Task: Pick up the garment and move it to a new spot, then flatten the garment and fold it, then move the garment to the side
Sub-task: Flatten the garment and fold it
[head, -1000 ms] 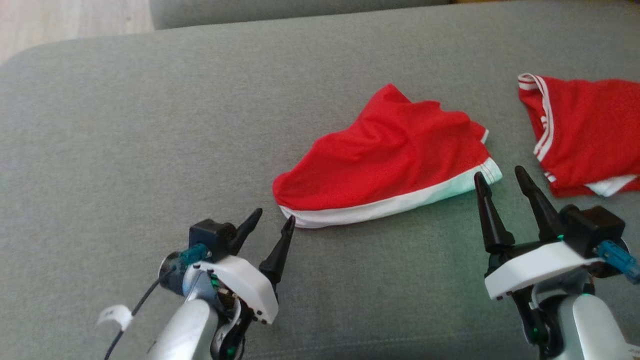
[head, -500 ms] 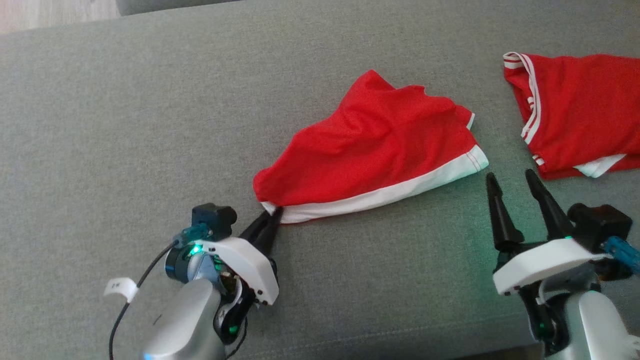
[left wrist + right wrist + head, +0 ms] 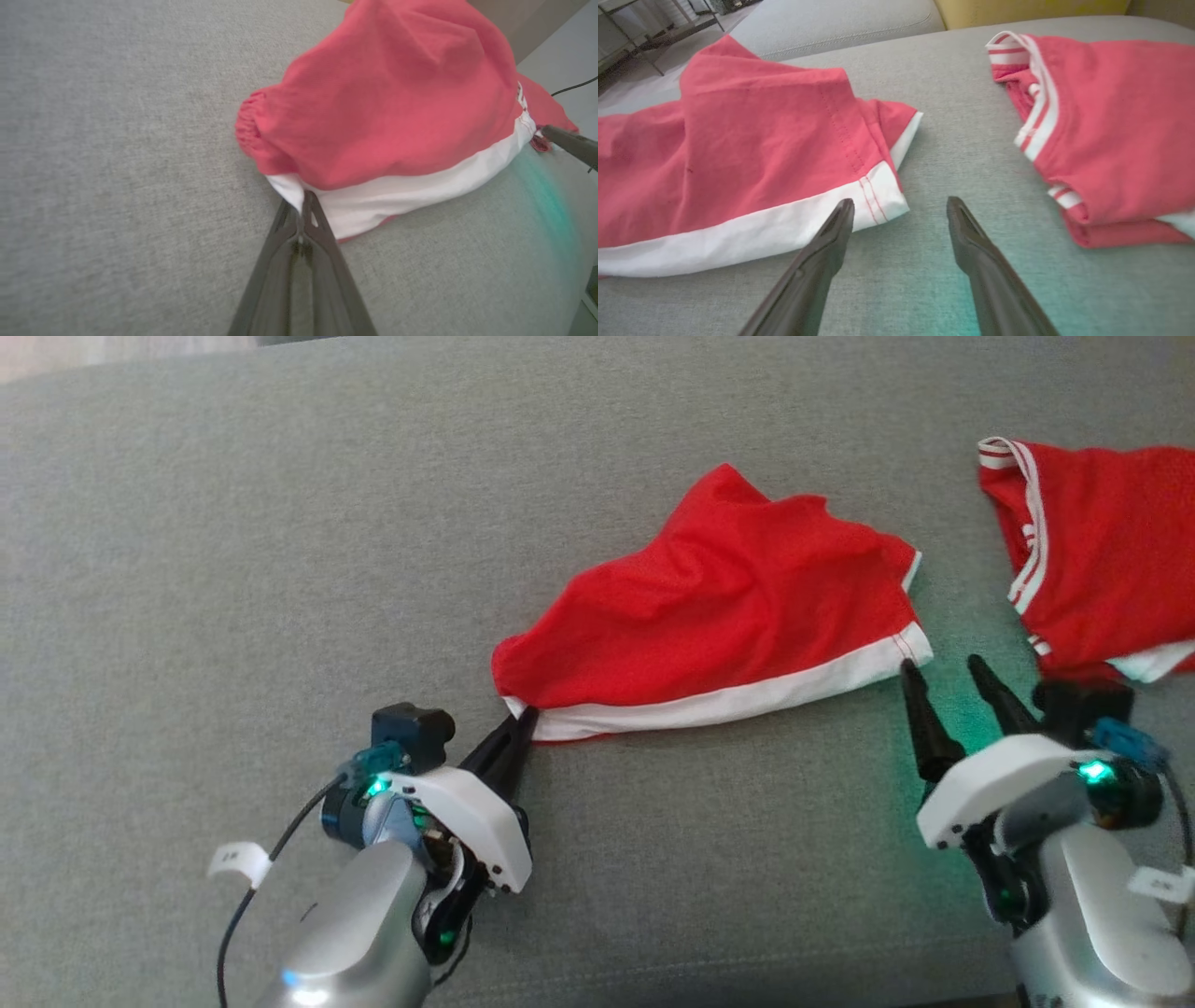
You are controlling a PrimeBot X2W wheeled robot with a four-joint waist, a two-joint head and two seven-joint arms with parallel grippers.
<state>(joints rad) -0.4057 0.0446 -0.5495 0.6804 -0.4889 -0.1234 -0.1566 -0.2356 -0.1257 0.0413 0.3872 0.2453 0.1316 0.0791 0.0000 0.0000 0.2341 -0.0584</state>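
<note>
While the left gripper (image 3: 525, 719) pinched the white hem corner of the red garment (image 3: 719, 607) at centre frame — jaws closed on cloth — the right gripper (image 3: 941, 665) stood spread wide beside its lower-right corner.

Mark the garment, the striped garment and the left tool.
garment (image 3: 728, 607), head view, red middle.
striped garment (image 3: 1111, 541), head view, red panel.
left tool (image 3: 527, 717), head view, shut tips on the hem.
</note>
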